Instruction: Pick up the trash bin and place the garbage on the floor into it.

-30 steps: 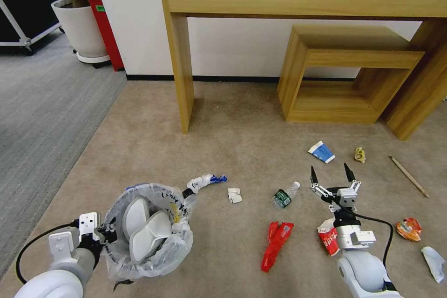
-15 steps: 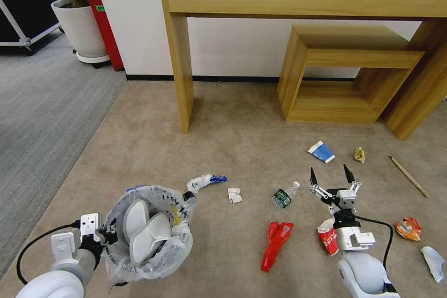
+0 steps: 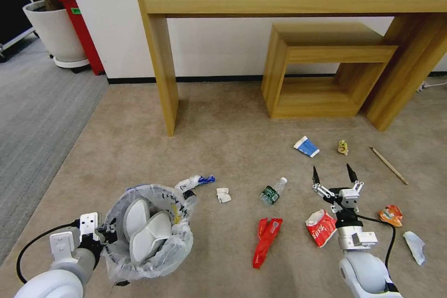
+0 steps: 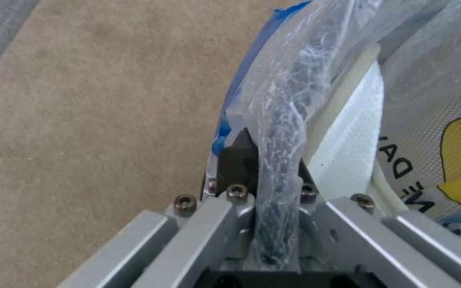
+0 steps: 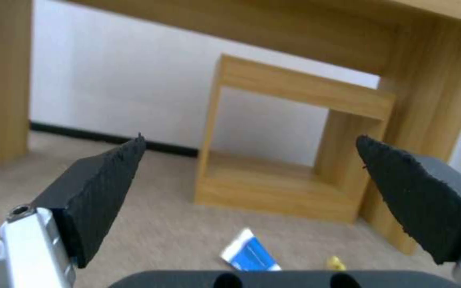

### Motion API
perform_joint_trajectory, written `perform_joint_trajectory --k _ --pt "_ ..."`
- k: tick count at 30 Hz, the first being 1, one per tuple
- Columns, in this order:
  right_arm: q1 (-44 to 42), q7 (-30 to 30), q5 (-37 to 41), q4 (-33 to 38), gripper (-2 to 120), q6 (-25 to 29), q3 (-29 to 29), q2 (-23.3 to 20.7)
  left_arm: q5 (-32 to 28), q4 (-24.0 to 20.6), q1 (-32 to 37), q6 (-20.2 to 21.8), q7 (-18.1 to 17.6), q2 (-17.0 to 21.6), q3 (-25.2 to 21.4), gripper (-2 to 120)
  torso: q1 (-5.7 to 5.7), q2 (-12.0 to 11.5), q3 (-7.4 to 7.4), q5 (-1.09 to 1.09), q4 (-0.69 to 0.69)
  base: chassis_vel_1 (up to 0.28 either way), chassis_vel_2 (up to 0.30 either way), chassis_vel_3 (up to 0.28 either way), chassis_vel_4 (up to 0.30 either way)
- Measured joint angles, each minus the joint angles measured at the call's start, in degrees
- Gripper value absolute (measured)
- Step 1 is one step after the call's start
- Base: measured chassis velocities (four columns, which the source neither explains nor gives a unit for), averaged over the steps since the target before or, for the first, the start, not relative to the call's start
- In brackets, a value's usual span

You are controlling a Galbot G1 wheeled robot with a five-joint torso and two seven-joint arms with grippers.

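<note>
Left claw (image 3: 106,235) on trash bin (image 3: 148,233) rim — floor (image 3: 223,149) ahead

Left gripper (image 3: 108,235) clamped low left; right gripper (image 3: 333,176) spread wide, forward

Taking the bottle (image 3: 272,192) as landmark: the trash bin (image 3: 148,233) sits well to its left, nearer the robot, slippers (image 3: 144,227) inside it. The carton (image 3: 306,146) lies beyond it to the right, the stick (image 3: 388,165) farther right, and the wrapper (image 3: 266,241) nearer the robot.
</note>
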Motion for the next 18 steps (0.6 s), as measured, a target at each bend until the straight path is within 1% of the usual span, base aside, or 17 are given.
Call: perform_joint_trajectory --k 2,3,4,5,6,7,9,10,11,12,13,14,15,16,17,18 --pt "0.52 1.46 0.58 -0.35 100 -1.75 -1.33 -1.54 -1.12 -0.02 -0.24 0.02 -0.52 0.63 -0.71 0 0.00 0.00 0.00 0.00 -0.01 0.000 0.000 0.000 0.000" --pt "1.28 2.41 3.14 -0.71 100 -4.12 -3.18 -3.50 -2.05 -0.02 -0.41 0.04 -1.11 1.20 -1.30 0 0.00 0.00 0.00 0.01 -0.01 0.000 0.000 0.000 0.000" --pt "1.28 2.41 3.14 -0.71 100 -4.12 -3.18 -3.50 -2.05 -0.02 -0.41 0.04 -1.11 1.20 -1.30 0 0.00 0.00 0.00 0.01 -0.01 0.000 0.000 0.000 0.000" --pt "1.77 3.06 5.93 -0.73 100 -5.73 -4.87 -5.03 -2.69 -0.06 -0.42 0.09 -1.54 1.60 -1.65 0 0.00 0.00 0.00 0.02 -0.01 0.000 0.000 0.000 0.000" --pt "2.51 4.36 10.49 -0.58 100 -8.06 -7.29 -7.06 -2.98 -0.12 -0.24 0.14 -1.69 1.99 -1.97 0 0.00 0.00 0.01 0.00 -0.01 0.000 0.000 0.000 0.000" --pt "2.51 4.36 10.49 -0.58 100 -8.06 -7.29 -7.06 -2.98 -0.12 -0.24 0.14 -1.69 1.99 -1.97 0 0.00 0.00 0.01 0.00 -0.01 0.000 0.000 0.000 0.000" --pt "4.34 7.75 19.03 0.41 100 -13.55 -12.31 -10.60 -3.10 -0.15 0.35 0.17 -1.77 2.54 -2.36 0 0.00 0.00 0.00 0.00 -0.01 0.000 0.000 0.000 0.000" --pt "5.59 10.00 24.73 1.16 100 -16.99 -15.19 -12.20 -3.04 -0.04 0.53 0.17 -1.84 2.62 -2.39 0 0.00 0.00 0.00 0.00 0.00 0.000 0.000 0.000 0.000" --pt "6.37 11.89 29.12 1.84 100 -19.86 -16.99 -12.98 -2.93 0.06 0.68 0.20 -1.86 2.64 -2.39 0 0.00 0.00 0.00 -0.01 0.00 0.000 0.000 0.000 0.000" --pt "6.37 11.89 29.12 1.84 100 -19.86 -16.99 -12.98 -2.93 0.06 0.68 0.20 -1.86 2.64 -2.39 0 0.00 0.00 0.00 -0.01 0.00 0.000 0.000 0.000 0.000" --pt "6.88 13.08 32.33 2.31 100 -21.90 -18.16 -13.34 -2.71 0.23 0.84 0.20 -1.87 2.64 -2.35 0 0.00 0.00 0.00 -0.01 0.00 0.000 0.000 0.000 0.000" --pt "7.06 13.58 33.63 2.51 100 -22.67 -18.76 -13.46 -2.57 0.30 0.93 0.20 -1.88 2.64 -2.33 0 0.00 0.00 0.01 -0.01 0.00 0.000 0.000 0.000 0.000" --pt "7.44 15.94 37.79 3.54 100 -25.56 -20.53 -13.57 -2.12 0.59 1.23 0.21 -1.87 2.54 -2.27 0 0.00 0.00 0.00 0.02 0.00 0.000 0.000 0.000 0.000" --pt "7.44 15.94 37.79 3.54 100 -25.56 -20.53 -13.57 -2.12 0.59 1.23 0.21 -1.87 2.54 -2.27 0 0.00 0.00 0.00 0.02 0.00 0.000 0.000 0.000 0.000" --pt "7.23 19.55 42.22 6.01 100 -30.17 -21.76 -13.55 -1.84 0.92 1.40 0.21 -1.94 2.36 -2.27 0 0.00 0.00 0.00 0.01 0.00 0.000 0.000 0.000 0.000" --pt "6.80 21.82 44.03 7.66 100 -33.05 -22.28 -13.65 -1.64 1.17 1.51 0.21 -1.95 2.28 -2.28 0 0.00 0.00 0.00 0.00 0.00 0.000 0.000 0.000 0.000"
